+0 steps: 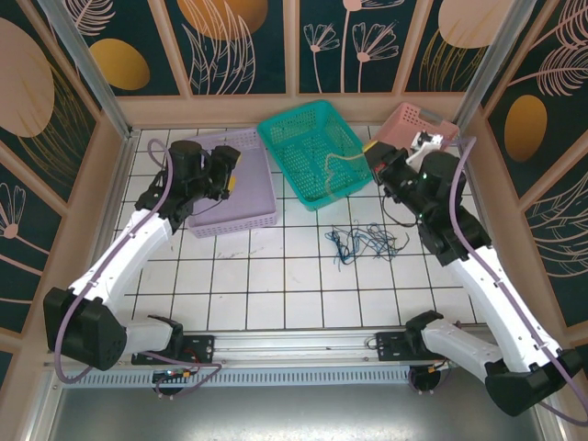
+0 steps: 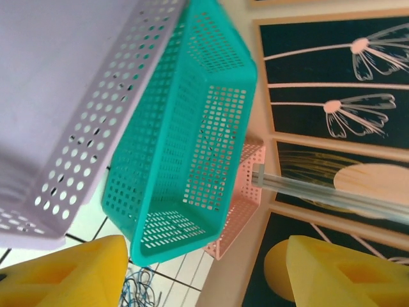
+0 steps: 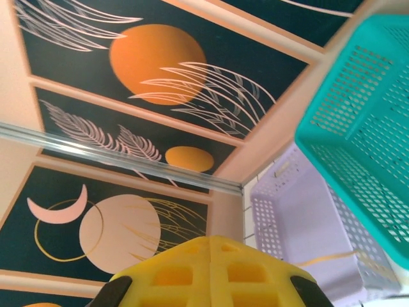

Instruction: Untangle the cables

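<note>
The cables (image 1: 363,243) lie as a loose blue and black tangle on the white tiles, right of centre; they also peek in at the bottom of the left wrist view (image 2: 138,288). A thin yellow cable (image 1: 338,162) curves over the teal basket (image 1: 276,126) from my right gripper (image 1: 372,152). That gripper hovers at the basket's right rim, with its yellow fingers pressed together (image 3: 211,242); the yellow cable (image 3: 335,258) comes out from behind them. My left gripper (image 1: 230,175) hangs over the lavender basket (image 1: 246,200). It is open (image 2: 204,281) and holds nothing.
A pink basket (image 1: 410,123) stands at the back right corner, behind the right arm. The three baskets crowd the back of the table. Wooden walls with aluminium posts (image 1: 83,69) close in the sides. Bare tiles (image 1: 276,276) stretch in front of the tangle.
</note>
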`<state>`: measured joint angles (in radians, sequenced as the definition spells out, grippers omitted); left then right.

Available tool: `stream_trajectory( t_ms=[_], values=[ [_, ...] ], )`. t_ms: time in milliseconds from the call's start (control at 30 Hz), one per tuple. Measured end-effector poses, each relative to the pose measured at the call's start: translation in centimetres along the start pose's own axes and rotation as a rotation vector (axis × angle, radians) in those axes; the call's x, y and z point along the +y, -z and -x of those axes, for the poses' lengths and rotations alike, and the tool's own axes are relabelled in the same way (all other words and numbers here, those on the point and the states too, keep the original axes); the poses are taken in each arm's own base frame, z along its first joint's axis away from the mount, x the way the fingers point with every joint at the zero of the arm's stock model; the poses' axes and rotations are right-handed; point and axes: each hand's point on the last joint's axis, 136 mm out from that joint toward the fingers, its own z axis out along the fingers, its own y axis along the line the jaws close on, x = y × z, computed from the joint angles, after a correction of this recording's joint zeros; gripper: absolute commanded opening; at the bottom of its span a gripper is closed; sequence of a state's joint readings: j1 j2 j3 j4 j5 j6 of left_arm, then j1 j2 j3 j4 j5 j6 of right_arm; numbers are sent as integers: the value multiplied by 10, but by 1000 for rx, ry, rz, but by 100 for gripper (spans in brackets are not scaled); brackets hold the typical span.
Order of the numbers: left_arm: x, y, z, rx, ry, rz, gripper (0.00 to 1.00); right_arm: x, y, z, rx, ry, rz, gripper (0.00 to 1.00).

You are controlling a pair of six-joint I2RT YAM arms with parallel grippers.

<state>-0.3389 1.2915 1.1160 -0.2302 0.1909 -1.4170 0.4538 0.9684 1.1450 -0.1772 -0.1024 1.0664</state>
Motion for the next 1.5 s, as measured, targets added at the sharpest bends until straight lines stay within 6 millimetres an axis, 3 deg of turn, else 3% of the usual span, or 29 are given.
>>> stream_trajectory(
  t_ms=[233, 433, 633, 867, 1033, 1133, 1200, 1300, 1400, 1500],
  values=[
    [-28, 3, -20, 44, -210, -59, 61, 32, -2, 31, -65, 89, 32, 0],
    [-43, -2, -71, 152, -448, -105, 61, 28, -23, 82, -171, 132, -28, 0],
    [-38, 0, -111, 242, -585, -119, 61, -25, -52, 149, -276, 115, -173, 0],
    [-23, -2, -133, 295, -613, -101, 60, -103, -76, 230, -366, 93, -311, 0],
    [-15, -3, -140, 313, -619, -89, 60, -171, -100, 267, -353, 76, -393, 0],
    [-12, -3, -140, 316, -619, -82, 60, -225, -116, 269, -308, 40, -469, 20],
    [-9, -2, -140, 315, -618, -75, 60, -265, -123, 251, -243, -3, -530, 29],
    [-7, -1, -139, 311, -618, -69, 60, -305, -121, 214, -146, -69, -605, 42],
    [-6, -1, -138, 308, -615, -66, 61, -319, -116, 188, -83, -95, -647, 48],
    [-5, -1, -138, 309, -615, -65, 61, -303, -108, 177, -60, -95, -651, 48]
  ],
)
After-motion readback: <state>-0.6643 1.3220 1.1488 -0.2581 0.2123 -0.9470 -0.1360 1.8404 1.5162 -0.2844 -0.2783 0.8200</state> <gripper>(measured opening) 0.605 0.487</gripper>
